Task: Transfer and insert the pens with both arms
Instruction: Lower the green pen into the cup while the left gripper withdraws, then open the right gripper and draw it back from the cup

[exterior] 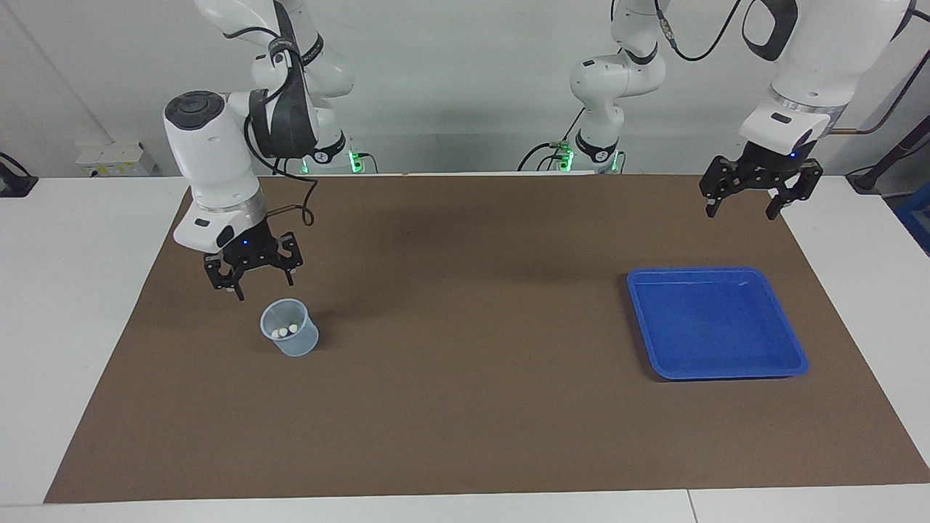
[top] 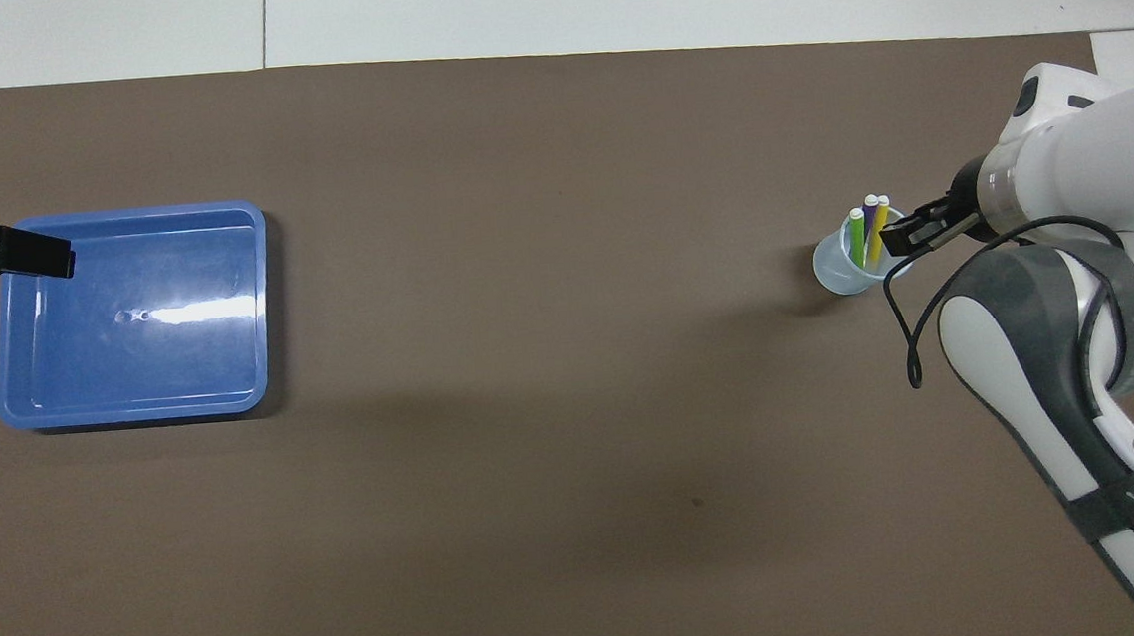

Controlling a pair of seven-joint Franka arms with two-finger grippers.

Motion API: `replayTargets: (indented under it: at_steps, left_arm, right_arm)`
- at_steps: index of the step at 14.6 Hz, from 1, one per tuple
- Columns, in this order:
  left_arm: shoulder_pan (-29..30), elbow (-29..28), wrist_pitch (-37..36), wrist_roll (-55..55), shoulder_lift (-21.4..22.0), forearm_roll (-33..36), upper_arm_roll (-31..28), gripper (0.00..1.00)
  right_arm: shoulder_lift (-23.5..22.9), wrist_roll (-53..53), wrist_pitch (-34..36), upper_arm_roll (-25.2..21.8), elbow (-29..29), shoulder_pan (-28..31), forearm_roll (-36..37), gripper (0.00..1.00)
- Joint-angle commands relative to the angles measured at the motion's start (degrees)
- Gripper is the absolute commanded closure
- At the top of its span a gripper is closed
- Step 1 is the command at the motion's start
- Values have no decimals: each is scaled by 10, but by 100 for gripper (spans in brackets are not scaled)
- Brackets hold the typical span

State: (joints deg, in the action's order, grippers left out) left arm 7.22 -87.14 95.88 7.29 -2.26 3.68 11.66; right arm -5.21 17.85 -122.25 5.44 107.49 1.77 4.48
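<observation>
The three pens stand together in a small translucent cup (exterior: 290, 340) toward the right arm's end of the brown mat. Their pale ends (exterior: 285, 331) show at the cup's mouth. In the overhead view the green pen (top: 857, 241), purple pen (top: 869, 215) and yellow pen (top: 878, 232) lean in the cup (top: 841, 274). My right gripper (exterior: 256, 285) hangs open and empty over the mat just beside the cup's rim; it also shows in the overhead view (top: 896, 235). My left gripper (exterior: 741, 213) is open and empty, raised over the blue tray's edge.
A shallow blue tray (exterior: 716, 273) lies on the mat toward the left arm's end; nothing lies in it, and it also shows in the overhead view (top: 264, 299). The brown mat (exterior: 465, 363) covers most of the white table.
</observation>
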Motion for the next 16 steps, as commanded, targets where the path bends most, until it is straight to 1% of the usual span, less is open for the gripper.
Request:
replayTargets:
  at_steps: [1,11,13,16]
  left_arm:
    - [6,-15,-4,-5,15,2,-1,0]
    - [6,-15,-5,-5,15,2,-1,0]
    - [6,-15,-5,-5,15,3,-1,0]
    - [6,-15,-5,-5,15,3,-1,0]
  right_arm:
    - [13,7,-11,6,16,10,-12,0]
    - [9,-4,-14,6,-11,11,-14,0]
    - [6,-29,0,6,-25,11,-21,0]
    - [-3,-90,55,5,-64,8,-30,0]
